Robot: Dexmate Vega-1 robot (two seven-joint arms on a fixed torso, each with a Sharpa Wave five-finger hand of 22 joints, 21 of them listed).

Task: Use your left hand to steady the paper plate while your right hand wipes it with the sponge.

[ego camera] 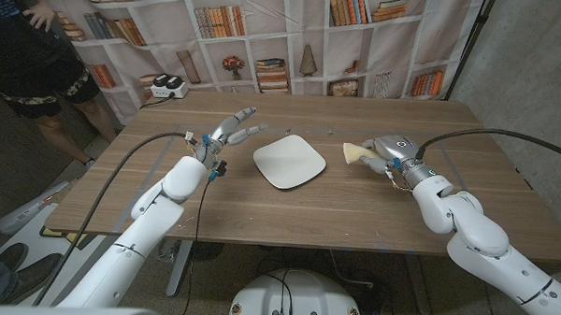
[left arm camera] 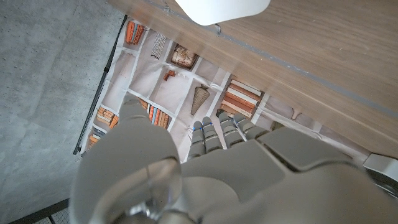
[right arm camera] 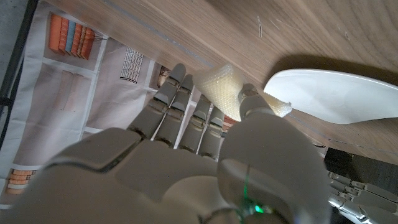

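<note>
Paper plate (ego camera: pixel 289 161): white, light, flimsy, likely to skid; middle of table (ego camera: pixel 260 213); best pinned at near-left rim.
Sponge (ego camera: pixel 358 153): pale, soft; gripped by right hand (ego camera: pixel 389 154), just beside plate.
Left hand (ego camera: pixel 227 133): fingers spread, empty, near plate, apart.

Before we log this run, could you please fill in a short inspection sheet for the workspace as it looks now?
Surface: wooden table, bare wood around the work.
Job's things: white paper plate at the table's middle, untouched; pale sponge to its right, apart from it.
Clutter: small white power strip with black plugs at the far left edge.
Robot hands: left robot hand with fingers spread, left of the plate, holding nothing; right robot hand grips the sponge.
Cables: black cable along the left arm; another to the right arm.
Surroundings: bookshelf-print backdrop; person standing at far left.
</note>
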